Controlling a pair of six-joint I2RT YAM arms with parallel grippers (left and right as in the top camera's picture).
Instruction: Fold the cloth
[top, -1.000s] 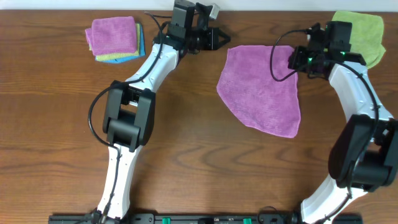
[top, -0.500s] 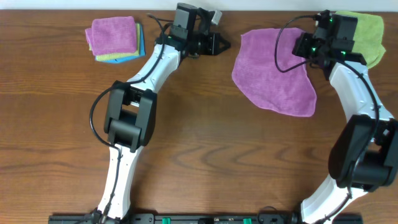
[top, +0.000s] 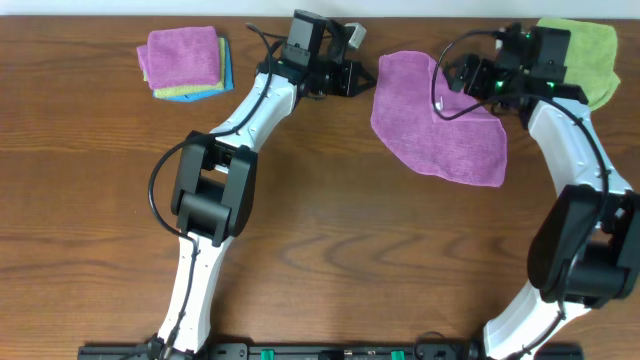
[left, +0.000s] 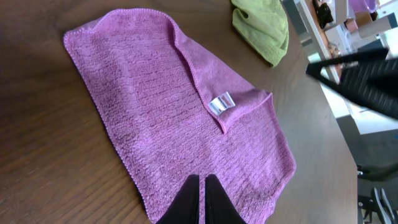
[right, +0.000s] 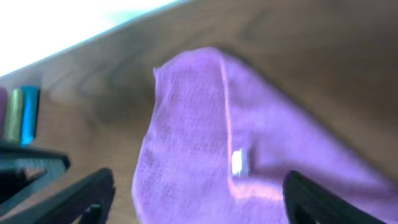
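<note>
A fuzzy purple square cloth (top: 440, 130) is laid on the brown wooden table (top: 330, 250), at the far side, between the two arms. One side is turned over, so a small white tag (left: 221, 103) is seen on top. Its edges are stitched and a bit wavy. The left pincer (left: 200, 186) is pressed shut at the cloth's edge, and nothing is seen in it. The right pincer (right: 198, 180) is spread wide above the cloth, and nothing is held. A soft lime-green cloth (top: 590, 50) is bunched by the far right edge. A neat pile of folded cloths (top: 185, 62), purple on top, is set at the far left. Much bare wood is left at the near side.
</note>
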